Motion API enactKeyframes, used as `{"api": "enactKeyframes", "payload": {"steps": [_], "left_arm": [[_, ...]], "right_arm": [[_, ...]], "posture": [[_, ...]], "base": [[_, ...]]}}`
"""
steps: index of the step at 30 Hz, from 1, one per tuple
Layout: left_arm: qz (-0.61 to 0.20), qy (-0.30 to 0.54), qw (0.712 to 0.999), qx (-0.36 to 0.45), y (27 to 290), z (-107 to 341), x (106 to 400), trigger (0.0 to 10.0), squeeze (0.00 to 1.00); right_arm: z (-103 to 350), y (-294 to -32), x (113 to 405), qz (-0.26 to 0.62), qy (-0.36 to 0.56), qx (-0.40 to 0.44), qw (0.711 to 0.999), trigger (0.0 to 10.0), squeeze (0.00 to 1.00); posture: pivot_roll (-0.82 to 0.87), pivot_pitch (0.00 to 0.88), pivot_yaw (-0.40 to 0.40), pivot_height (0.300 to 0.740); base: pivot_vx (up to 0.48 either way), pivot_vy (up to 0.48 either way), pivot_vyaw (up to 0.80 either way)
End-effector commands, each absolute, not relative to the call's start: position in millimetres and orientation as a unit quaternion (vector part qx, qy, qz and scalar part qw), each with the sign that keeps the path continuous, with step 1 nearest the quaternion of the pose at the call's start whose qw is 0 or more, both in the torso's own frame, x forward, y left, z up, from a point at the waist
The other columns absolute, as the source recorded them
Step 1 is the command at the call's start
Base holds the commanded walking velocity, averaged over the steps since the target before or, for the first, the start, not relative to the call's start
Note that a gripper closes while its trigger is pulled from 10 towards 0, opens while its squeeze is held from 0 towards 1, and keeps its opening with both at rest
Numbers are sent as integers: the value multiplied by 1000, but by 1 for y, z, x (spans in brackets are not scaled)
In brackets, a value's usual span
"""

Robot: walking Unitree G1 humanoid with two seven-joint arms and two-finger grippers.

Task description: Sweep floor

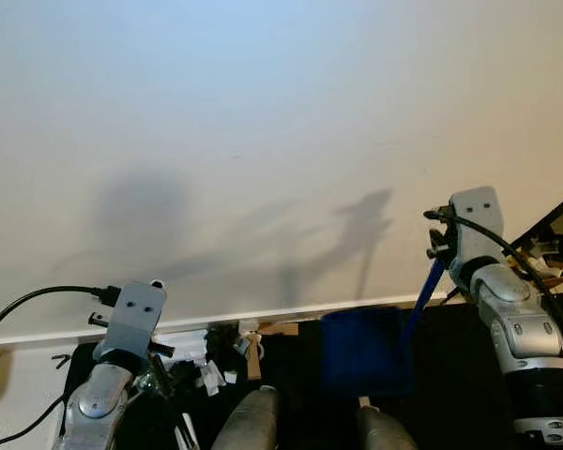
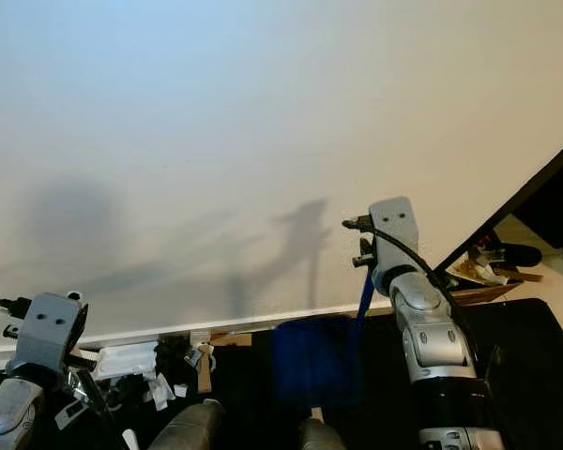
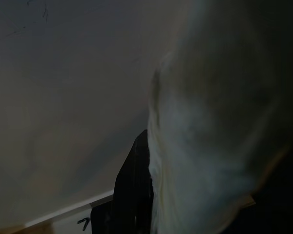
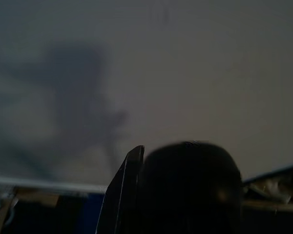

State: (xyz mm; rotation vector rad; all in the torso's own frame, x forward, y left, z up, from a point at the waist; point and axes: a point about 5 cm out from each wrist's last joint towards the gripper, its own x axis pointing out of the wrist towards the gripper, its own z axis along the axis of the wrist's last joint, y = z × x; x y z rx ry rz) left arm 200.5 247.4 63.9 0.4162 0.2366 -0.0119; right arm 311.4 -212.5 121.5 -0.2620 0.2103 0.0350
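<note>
Facing a plain white wall (image 1: 263, 112), the robot carries a blue plastic dustpan (image 1: 361, 352) at lower centre, its blue handle (image 1: 424, 295) rising to the right gripper (image 1: 438, 246), apparently clamped on it, held low to catch sweepings. The left gripper (image 1: 159, 373), lower left, hangs over white paper scraps (image 1: 206, 370) on the dark floor (image 1: 460, 375); whether its fingers are parted cannot be told.

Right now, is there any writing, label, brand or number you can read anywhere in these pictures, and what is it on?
None can be read.
Wall: plain, no writing.
Blue dustpan: no label visible.
White scraps by the baseboard: too small and blurred to show any print.
</note>
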Motion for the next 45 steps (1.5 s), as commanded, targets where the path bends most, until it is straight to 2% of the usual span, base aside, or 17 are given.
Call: {"api": "enactKeyframes", "payload": {"steps": [1,15,31,45], "left_arm": [[-8,128,969,209,247,60,198,10000,0],[-7,128,969,211,248,60,198,10000,0],[-6,128,969,212,250,61,197,10000,0],[-6,128,968,214,251,62,197,10000,0]], "right_arm": [[128,-212,313,13,64,-129,990,10000,0],[101,-181,318,69,25,-123,990,10000,0],[125,-162,324,101,-59,-70,991,10000,0],[114,-159,324,89,-68,-120,986,10000,0]], "posture": [[206,141,-8,740],[230,139,4,740],[236,138,5,740],[248,130,8,740]], "base": [[0,0,0],[0,0,0],[0,0,0],[0,0,0]]}}
